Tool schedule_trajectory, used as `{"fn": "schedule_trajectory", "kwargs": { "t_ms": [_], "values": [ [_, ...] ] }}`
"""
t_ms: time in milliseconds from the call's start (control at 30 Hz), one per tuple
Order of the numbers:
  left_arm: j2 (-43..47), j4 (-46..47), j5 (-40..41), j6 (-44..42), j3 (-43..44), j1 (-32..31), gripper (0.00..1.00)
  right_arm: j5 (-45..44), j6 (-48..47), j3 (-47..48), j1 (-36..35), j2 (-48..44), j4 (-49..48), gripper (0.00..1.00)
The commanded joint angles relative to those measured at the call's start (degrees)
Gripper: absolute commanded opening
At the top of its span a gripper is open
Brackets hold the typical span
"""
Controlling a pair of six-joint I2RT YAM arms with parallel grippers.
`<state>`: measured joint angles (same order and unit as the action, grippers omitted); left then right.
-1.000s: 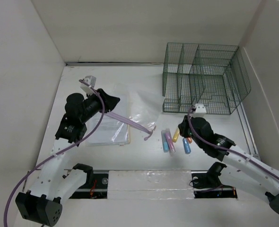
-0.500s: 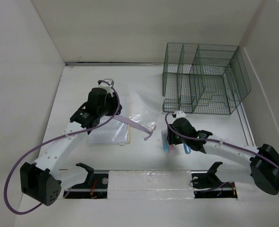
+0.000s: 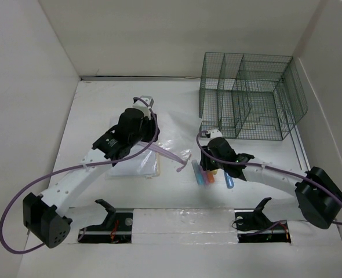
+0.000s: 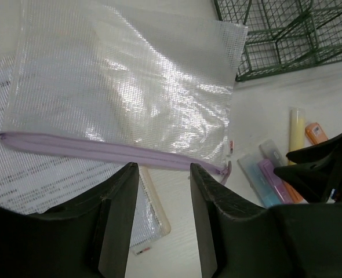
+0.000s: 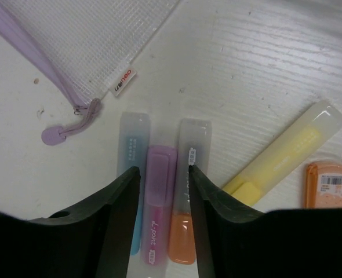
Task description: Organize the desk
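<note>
The white surface (image 3: 101,98) is seen filling the walled bay beneath both arms. A green wire rack (image 3: 246,95) is set at its far right. A mesh pouch (image 4: 119,87) is laid flat at mid-surface. The left hand (image 4: 162,174) is held spread over the pouch's purple zipper edge. The right hand (image 5: 162,174) is held spread over a pink highlighter (image 5: 159,197).

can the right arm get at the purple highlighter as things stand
Probably yes: the right tool hangs open right over the purple highlighter, with nothing covering it. But the blue highlighter and orange highlighter lie tight against its sides, so the tool may catch them too.
</note>
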<state>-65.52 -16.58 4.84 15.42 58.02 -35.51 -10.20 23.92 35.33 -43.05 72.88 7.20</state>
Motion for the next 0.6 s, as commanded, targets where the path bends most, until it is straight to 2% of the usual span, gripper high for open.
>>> {"fn": "schedule_trajectory", "kwargs": {
  "t_ms": [0,100,267,567],
  "values": [
    [4.08,3.22,-0.27,-0.65,-1.68,0.35,0.37,2.02,-0.72,2.20,0.16,1.38,-2.98,0.43],
    [3.64,3.39,-2.38,-1.09,-2.82,0.35,0.38,0.53,-0.46,2.37,-0.37,1.56,-2.37,0.38],
    [4.61,4.27,-2.99,-1.88,-3.70,0.35,0.39,-2.98,-0.10,2.55,-0.37,2.44,-1.58,0.40],
    [6.19,4.63,-2.82,-2.85,-4.49,0.35,0.40,-6.41,-0.46,5.44,0.16,9.55,-2.46,0.40]
  ]
}}
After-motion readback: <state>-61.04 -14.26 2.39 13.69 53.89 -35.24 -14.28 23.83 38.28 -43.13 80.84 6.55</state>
